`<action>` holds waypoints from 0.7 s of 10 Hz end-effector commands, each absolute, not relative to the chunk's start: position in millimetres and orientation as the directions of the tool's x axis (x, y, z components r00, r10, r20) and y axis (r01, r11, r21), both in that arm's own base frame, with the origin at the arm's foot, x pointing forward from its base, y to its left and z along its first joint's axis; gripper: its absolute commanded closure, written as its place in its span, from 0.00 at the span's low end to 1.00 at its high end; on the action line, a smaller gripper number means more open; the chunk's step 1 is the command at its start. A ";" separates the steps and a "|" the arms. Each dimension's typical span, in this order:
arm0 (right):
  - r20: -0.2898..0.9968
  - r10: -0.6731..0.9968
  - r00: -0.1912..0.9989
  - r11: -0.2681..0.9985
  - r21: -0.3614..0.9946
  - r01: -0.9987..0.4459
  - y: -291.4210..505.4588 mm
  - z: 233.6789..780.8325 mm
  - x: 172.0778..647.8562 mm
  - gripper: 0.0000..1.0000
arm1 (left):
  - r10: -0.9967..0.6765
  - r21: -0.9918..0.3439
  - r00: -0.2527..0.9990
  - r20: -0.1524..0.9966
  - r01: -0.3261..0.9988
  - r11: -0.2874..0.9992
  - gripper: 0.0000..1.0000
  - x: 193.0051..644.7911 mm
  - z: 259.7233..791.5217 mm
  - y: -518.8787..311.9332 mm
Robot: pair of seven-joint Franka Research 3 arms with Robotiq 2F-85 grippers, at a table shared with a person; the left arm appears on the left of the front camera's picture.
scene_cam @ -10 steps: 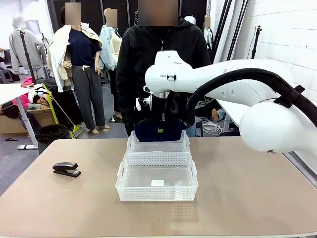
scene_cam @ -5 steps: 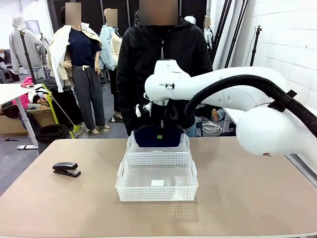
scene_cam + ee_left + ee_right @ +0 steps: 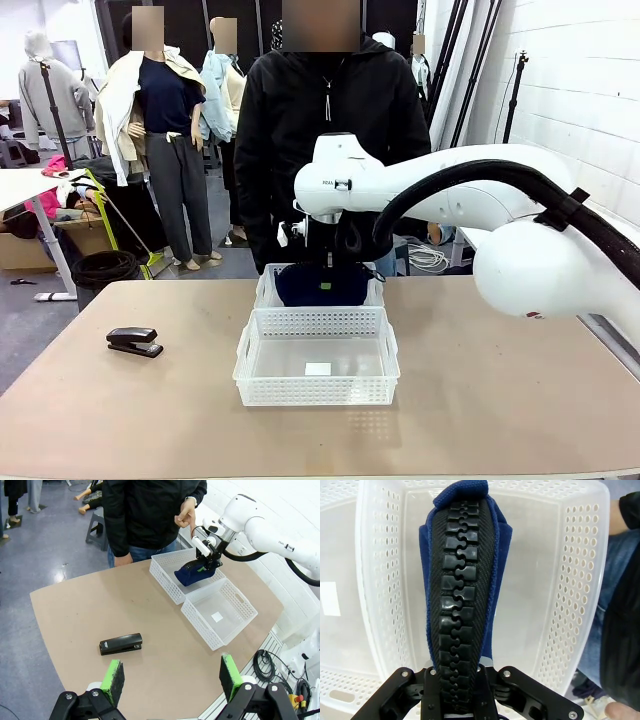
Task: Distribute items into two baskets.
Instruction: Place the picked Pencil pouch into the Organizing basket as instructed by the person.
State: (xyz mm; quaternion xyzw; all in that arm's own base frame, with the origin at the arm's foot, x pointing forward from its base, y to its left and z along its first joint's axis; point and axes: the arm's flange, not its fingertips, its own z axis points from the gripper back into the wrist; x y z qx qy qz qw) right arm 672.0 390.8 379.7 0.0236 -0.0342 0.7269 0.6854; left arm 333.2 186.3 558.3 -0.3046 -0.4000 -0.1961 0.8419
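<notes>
- Navy zip pouch point(image 3: 322, 285): hangs zip edge uppermost, its lower part inside the far basket point(image 3: 266, 291), the one nearest the person. Whether it touches the basket floor cannot be told.
- Right gripper point(image 3: 323, 262): fingers pinch the pouch near the middle of its zip edge. In the right wrist view the pouch point(image 3: 462, 580) runs most of the way across the far basket point(image 3: 570, 580).
- Risk 1: the pouch looks nearly as long as its basket. If let go while high or off-centre, the soft fabric may drape over a perforated wall and slump out rather than settle inside.
- Risk 2: the fabric or zip may cling to the green pads. On withdrawal it could then be dragged up again.
- Risk 3: the baskets look light. A push from the descending fingers could slide or tip the far one against the near basket point(image 3: 315, 385), which touches it.
- Black stapler point(image 3: 134, 341): lies on the worktop point(image 3: 500, 400), well apart from both baskets, on the robot's left.
- Left gripper point(image 3: 171, 677): fingers spread, holding nothing, above the worktop near the stapler point(image 3: 120, 643). Risk 4: a grasp across its smooth, narrow body may slip or spin it.
- Person's hand point(image 3: 186, 516): raised close behind the right arm, so a backward retreat risks contact.
</notes>
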 end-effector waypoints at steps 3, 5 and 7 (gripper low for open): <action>0.102 0.993 -0.054 -0.055 0.011 -0.998 392.9 374.5 671.9 1.00 | -0.085 -0.349 0.585 0.807 0.588 0.730 0.00 332.5 557.9 188.0; 0.111 0.992 -0.058 -0.062 0.026 -0.998 393.1 373.3 671.8 0.88 | -0.085 -0.349 0.585 0.807 0.588 0.730 0.00 332.5 557.9 188.0; 0.113 0.991 -0.066 -0.070 0.032 -0.997 393.3 372.3 671.9 0.53 | -0.085 -0.349 0.585 0.807 0.588 0.730 0.00 332.5 557.9 188.0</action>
